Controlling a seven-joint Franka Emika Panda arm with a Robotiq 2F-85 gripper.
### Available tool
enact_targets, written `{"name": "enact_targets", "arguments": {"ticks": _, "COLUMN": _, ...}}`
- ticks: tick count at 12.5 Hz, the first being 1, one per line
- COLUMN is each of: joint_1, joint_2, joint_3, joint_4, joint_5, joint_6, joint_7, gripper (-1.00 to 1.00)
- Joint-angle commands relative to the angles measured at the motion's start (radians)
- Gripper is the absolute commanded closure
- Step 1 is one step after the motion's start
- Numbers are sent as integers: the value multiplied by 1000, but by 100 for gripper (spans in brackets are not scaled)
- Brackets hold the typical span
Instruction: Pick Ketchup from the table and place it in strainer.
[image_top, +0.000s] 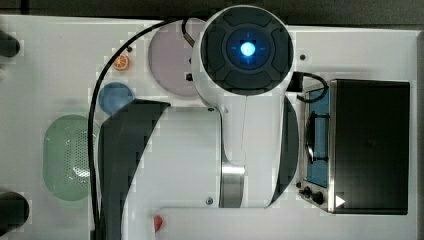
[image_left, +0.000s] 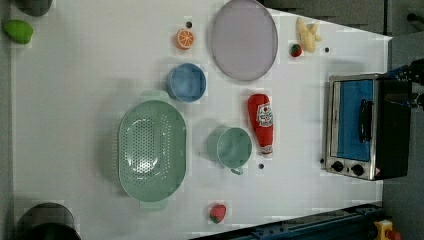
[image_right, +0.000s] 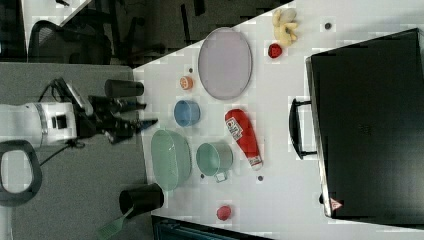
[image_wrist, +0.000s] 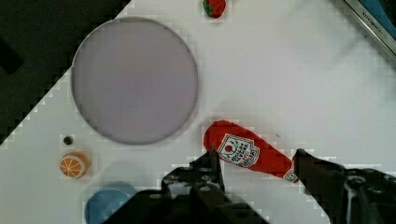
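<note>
We find the gripper (image_wrist: 257, 163) with jaws apart, nothing held, high above the ketchup (image_wrist: 250, 151) lying flat on the table beneath it, presumably aligned for pickup, strainer (image_left: 151, 150) well off.

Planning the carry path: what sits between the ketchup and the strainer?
In the left view, the green mug stands on the table between the ketchup and the strainer, apart from both.

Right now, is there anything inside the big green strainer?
No. In the left view the strainer holds nothing, just its holey bottom. The ketchup lies on the table, past the green mug.
</note>
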Motion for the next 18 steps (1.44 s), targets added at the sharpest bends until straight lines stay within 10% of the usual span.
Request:
{"name": "enact_targets", "arguments": {"ticks": 1, "joint_1": -98, "joint_2": -305, "joint_3": 84, "joint_4": -147, "joint_5": 42, "joint_6": -208, "joint_7": 5, "gripper": -59}}
{"name": "enact_targets", "arguments": {"ticks": 3, "joint_1": -98, "joint_2": -296, "joint_3": 85, "joint_4": -156, "joint_5": 42, "joint_6": -196, "joint_7": 4, "gripper": -99}}
{"name": "enact_targets", "arguments": {"ticks": 9, "joint_1": -97, "joint_2": -183, "joint_3": 97, "joint_4": -223, "joint_5": 42, "joint_6": -131, "joint_7": -84, "gripper": -100}}
{"name": "enact_targets", "arguments": {"ticks": 18, "joint_1": -97, "joint_2": 2, "joint_3": 98, "joint_4": -416, "joint_5": 41, "joint_6": 344, "joint_7": -860, "gripper": -100}}
